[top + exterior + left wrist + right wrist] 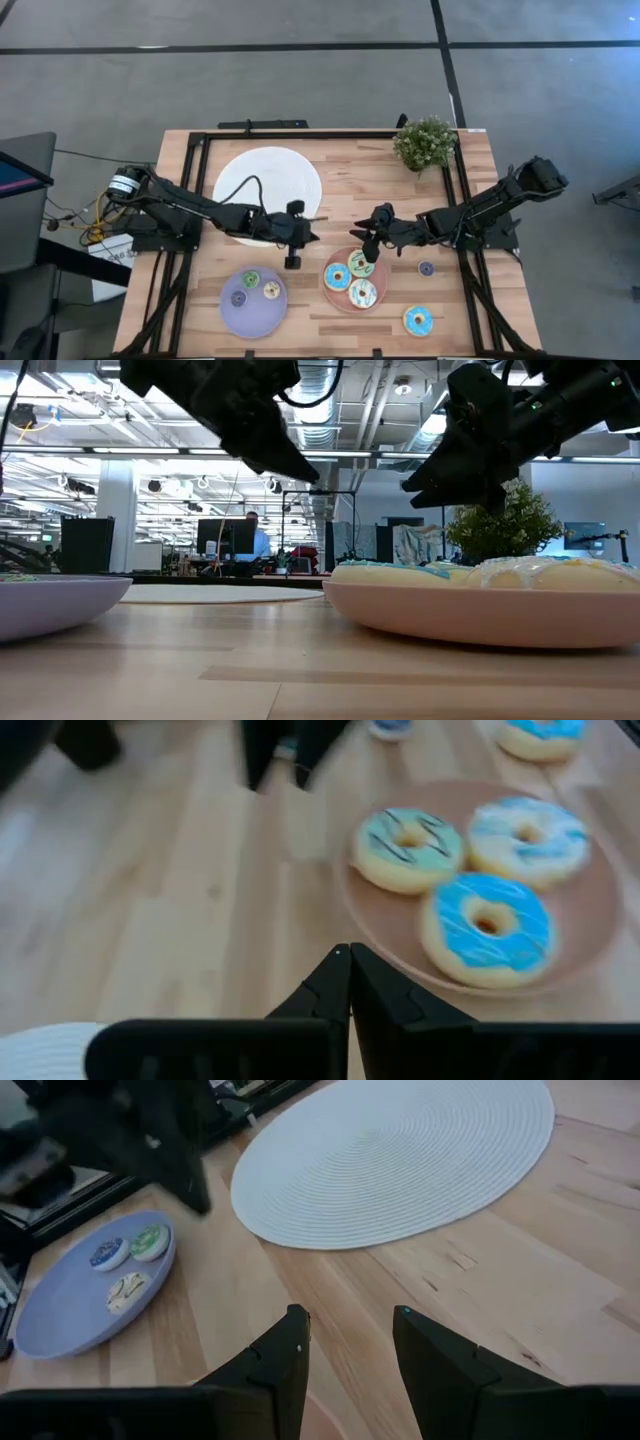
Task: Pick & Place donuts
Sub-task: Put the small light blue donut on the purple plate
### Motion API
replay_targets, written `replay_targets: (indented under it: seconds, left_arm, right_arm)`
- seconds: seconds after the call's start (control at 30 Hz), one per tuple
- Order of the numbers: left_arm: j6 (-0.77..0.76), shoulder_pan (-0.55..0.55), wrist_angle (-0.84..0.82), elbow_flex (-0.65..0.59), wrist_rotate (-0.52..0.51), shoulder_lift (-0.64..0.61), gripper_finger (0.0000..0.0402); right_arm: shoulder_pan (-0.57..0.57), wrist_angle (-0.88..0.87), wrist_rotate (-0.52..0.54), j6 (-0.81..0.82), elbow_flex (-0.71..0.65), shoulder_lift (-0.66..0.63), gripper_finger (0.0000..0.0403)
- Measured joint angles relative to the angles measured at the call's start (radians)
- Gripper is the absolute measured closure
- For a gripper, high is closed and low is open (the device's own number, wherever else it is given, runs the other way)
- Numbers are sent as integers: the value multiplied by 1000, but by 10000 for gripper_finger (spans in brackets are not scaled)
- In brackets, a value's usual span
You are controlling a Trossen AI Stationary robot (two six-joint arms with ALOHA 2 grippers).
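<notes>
My left gripper was clenched tight, fingers pressed together on nothing, pointing at bare wood left of the pink plate in the high view's lower middle. My right gripper stood partly parted, its fingers empty, above the pink plate's upper edge.

Pink plate: three big donuts, one bright blue, one green-iced with dark streaks, one white with pale blue. All untouched, just below my right fingers and right of my left ones.

Lilac plate, lower left: three small donuts, green, purple, cream, below my left gripper and apart from it.

Loose on the table, lower right: a small purple donut and a big blue one, well clear of both grippers.
</notes>
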Motion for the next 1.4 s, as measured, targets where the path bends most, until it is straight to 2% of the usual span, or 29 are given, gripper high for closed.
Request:
replay_targets:
  seconds: [0.17, 0.23, 0.47, 0.6, 0.7, 0.77, 0.87, 1.07, 1.4]
  left_arm:
    - [45, 30, -76, -2, -30, -69, 401]
    - [57, 45, -66, -43, -24, -120, 401]
    - [5, 77, 184, -398, 19, -423, 401]
    - [-12, 75, 198, -555, 33, -619, 401]
    - [-16, 75, 197, -624, 32, -738, 401]
    - [-16, 74, 192, -659, 32, -804, 401]
    - [-20, 74, 169, -689, 31, -876, 401]
    - [3, 75, 62, -702, -5, -930, 401]
    - [-20, 75, 44, -702, -13, -926, 401]
  right_arm:
    - [-8, 9, 1, 13, 0, 0, 267]
    - [-9, 9, 1, 31, 0, 0, 267]
    - [-8, 7, 2, 40, 0, 0, 267]
    - [-8, 0, 3, 70, 6, 0, 267]
    - [-8, -51, 3, 73, 48, 0, 273]
    - [-8, -139, 2, 95, 93, 0, 281]
    - [-4, -364, -3, 180, 186, 0, 296]
    - [13, -867, -32, 449, 342, 0, 314]
    - [181, -1233, -20, 926, 382, 0, 315]
